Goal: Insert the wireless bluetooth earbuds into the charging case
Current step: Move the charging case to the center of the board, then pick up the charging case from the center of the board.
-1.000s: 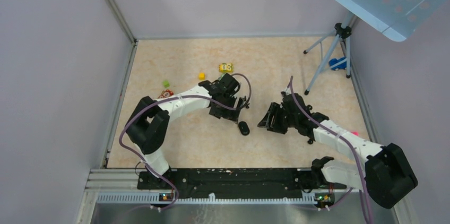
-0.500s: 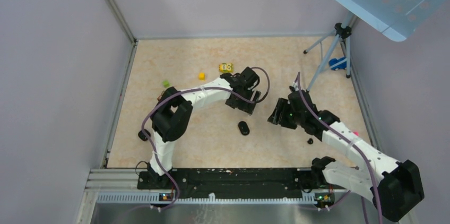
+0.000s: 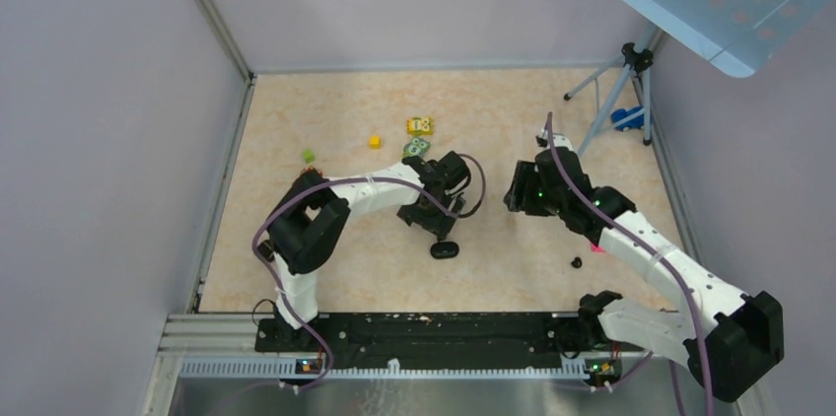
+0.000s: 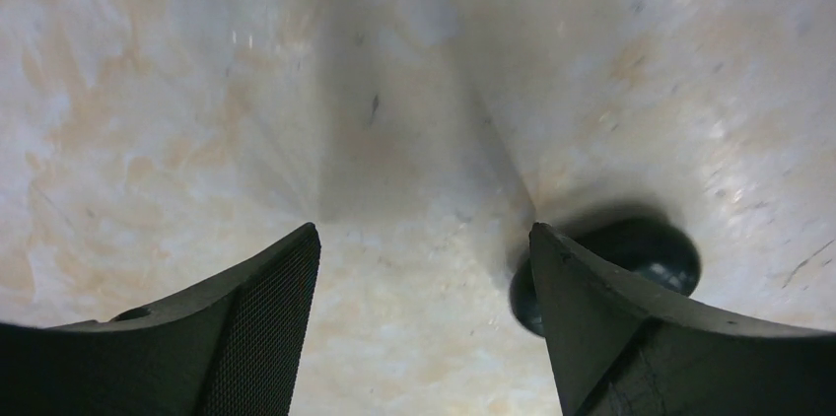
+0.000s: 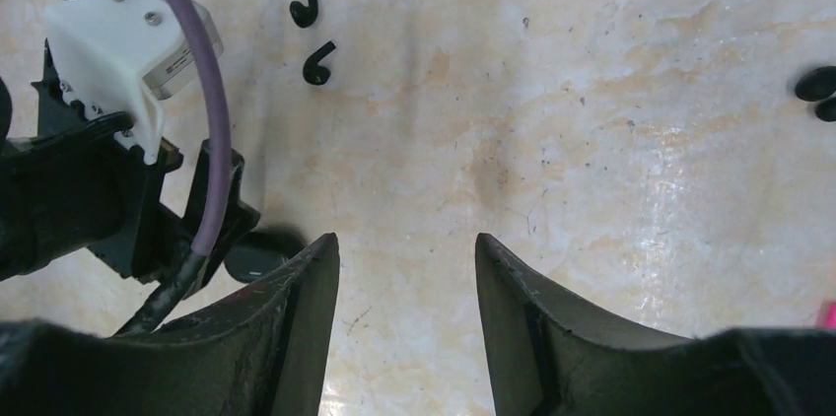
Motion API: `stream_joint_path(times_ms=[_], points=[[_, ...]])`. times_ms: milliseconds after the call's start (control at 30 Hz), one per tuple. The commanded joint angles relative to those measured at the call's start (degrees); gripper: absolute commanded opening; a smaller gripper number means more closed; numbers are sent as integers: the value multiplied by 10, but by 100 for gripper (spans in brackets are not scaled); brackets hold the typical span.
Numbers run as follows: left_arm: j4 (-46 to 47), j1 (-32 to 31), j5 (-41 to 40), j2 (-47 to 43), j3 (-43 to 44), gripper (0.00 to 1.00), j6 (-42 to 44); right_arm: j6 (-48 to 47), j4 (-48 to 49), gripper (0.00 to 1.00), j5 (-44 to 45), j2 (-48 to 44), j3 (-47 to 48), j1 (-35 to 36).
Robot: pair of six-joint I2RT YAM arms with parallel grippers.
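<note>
both hands open and empty; case lies outside the left hand's jaws

the yellow block [image 3: 420, 125] at the far side of the worktop [image 3: 513, 101] carries dark marks, too small to read. the left arm [image 3: 365, 191] folds at the elbow and reaches right to mid-worktop. the left hand [image 4: 424, 239] points down, jaws wide, holding nothing. the charging case [image 3: 445, 249] lies on the worktop just outside one finger [image 4: 631, 337], partly hidden by it; contact cannot be told. the right arm [image 3: 651, 248] stretches from the near right corner toward the middle. the right hand [image 5: 406, 243] hangs above the worktop, jaws partly apart, empty. the two stemmed earbuds [image 5: 814, 85] lie near each other at the upper left of the right wrist view, well apart from the case.
</note>
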Motion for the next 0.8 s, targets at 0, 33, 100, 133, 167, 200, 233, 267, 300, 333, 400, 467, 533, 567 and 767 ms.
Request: stream_joint_path(times_ms=[0,33,100,133,167,200,233,267,300,333,400,467,533,567,767], points=[[-20,0,1,-62,-49,83,-25,1,24,52,-34,12,5,-3],[-20,1,1,-73,-63,83,-32,11,26,52,-44,14,-1,-3],[-20,1,5,-94,-78,83,-44,37,34,52,-68,18,-16,-3],[-21,1,7,-104,-84,83,-50,56,41,52,-88,20,-26,-3],[-20,1,8,-113,-88,83,-55,64,51,52,-113,21,-36,-2],[-20,1,8,-123,-92,84,-60,72,68,52,-139,23,-48,-2],[-22,1,8,-132,-94,84,-65,81,84,52,-164,26,-57,-1],[-22,1,8,-145,-97,84,-70,93,99,52,-177,29,-64,4],[-21,2,10,-157,-101,84,-74,107,105,52,-184,34,-68,11],[-18,3,12,-171,-106,85,-76,122,111,52,-187,37,-72,21],[-11,9,25,-202,-120,86,-80,159,129,52,-192,47,-82,43],[-3,17,36,-239,-138,86,-84,204,150,51,-189,61,-93,68],[8,32,43,-281,-163,87,-88,255,157,50,-158,81,-96,102],[14,43,51,-302,-177,87,-89,281,159,48,-144,93,-97,119],[127,103,148,-431,-312,88,-133,414,141,45,-101,187,-54,175]])
